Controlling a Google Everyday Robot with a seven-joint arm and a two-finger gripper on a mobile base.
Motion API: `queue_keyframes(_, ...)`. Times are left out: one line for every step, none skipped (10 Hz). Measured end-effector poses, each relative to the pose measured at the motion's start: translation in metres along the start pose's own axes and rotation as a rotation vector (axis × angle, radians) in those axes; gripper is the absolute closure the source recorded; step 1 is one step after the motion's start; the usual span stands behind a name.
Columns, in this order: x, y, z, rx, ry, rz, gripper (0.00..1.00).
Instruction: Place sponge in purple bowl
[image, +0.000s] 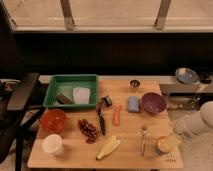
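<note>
The light-blue sponge (133, 103) lies flat on the wooden table (130, 155), right of centre. The dark purple bowl (153, 103) stands upright just to its right, almost touching it, and looks empty. A white segment of my arm (199, 121) shows at the right edge, beside the table's right side and below the bowl. My gripper is in view too.
A green tray (55, 85) at the back left holds a white cloth (81, 95) and a dark item. An orange bowl (54, 120), white cup (52, 144), grapes (88, 130), banana (109, 147), carrot (117, 115), knife (102, 119), fork (143, 140), orange-filled cup (167, 144) and metal cup (134, 84) stand around. A grey-blue dish (187, 76) sits far right. A black chair (17, 105) stands left.
</note>
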Motion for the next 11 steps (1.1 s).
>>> queue_keyframes(0.0, 0.0, 0.0, 0.0, 0.0, 0.0, 0.2)
queue_keyframes(0.0, 0.0, 0.0, 0.0, 0.0, 0.0, 0.2)
queue_keyframes(0.0, 0.0, 0.0, 0.0, 0.0, 0.0, 0.2)
queue_keyframes(0.0, 0.0, 0.0, 0.0, 0.0, 0.0, 0.2)
queue_keyframes(0.0, 0.0, 0.0, 0.0, 0.0, 0.0, 0.2)
queue_keyframes(0.0, 0.0, 0.0, 0.0, 0.0, 0.0, 0.2)
queue_keyframes(-0.001, -0.001, -0.001, 0.002, -0.001, -0.002, 0.2)
queue_keyframes(-0.006, -0.001, -0.001, 0.001, 0.011, -0.032, 0.2)
queue_keyframes(-0.016, -0.003, 0.002, 0.0, 0.017, -0.068, 0.2)
queue_keyframes(-0.036, -0.004, 0.008, 0.012, 0.027, -0.119, 0.2)
queue_keyframes(-0.052, -0.006, 0.014, 0.026, 0.038, -0.151, 0.2)
